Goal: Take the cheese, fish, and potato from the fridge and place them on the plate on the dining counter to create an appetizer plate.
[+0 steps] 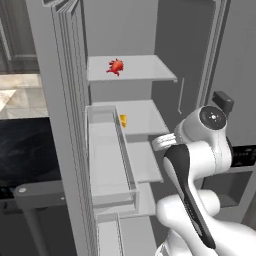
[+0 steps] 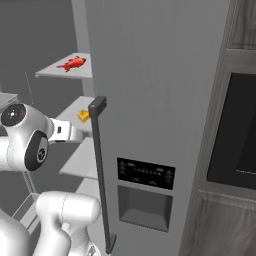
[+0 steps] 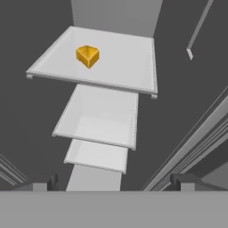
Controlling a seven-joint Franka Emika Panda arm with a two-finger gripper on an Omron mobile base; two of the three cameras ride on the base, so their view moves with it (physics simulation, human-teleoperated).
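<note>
Step in hand: reaching into the open fridge [image 1: 65,100] for the cheese [image 3: 87,56], likely the first of the three items to fetch
Cheese: a small yellow-orange wedge on the second shelf [image 3: 120,62], near its left rear part in the hand view; in the left base view it sits just past the door bin [image 1: 107,160]
Fish [image 1: 115,66]: red, on the top shelf, one level above the cheese
Potato: I cannot find it from here
Claw [image 3: 114,181]: jaws spread wide with nothing between them, fingertips [image 3: 46,183] just visible at the bottom of the hand view, well short of the cheese
Arm: its wrist sits at the fridge opening, about level with the cheese shelf
How to do it well: carry the hand forward and to the left of its own view until the wedge lies centred between the jaws, stay above the shelf surface, then close across the flat sides, not over a corner
Risk: the door bin and the shelf edge stand close to the path; a low approach could catch the shelf lip
</note>
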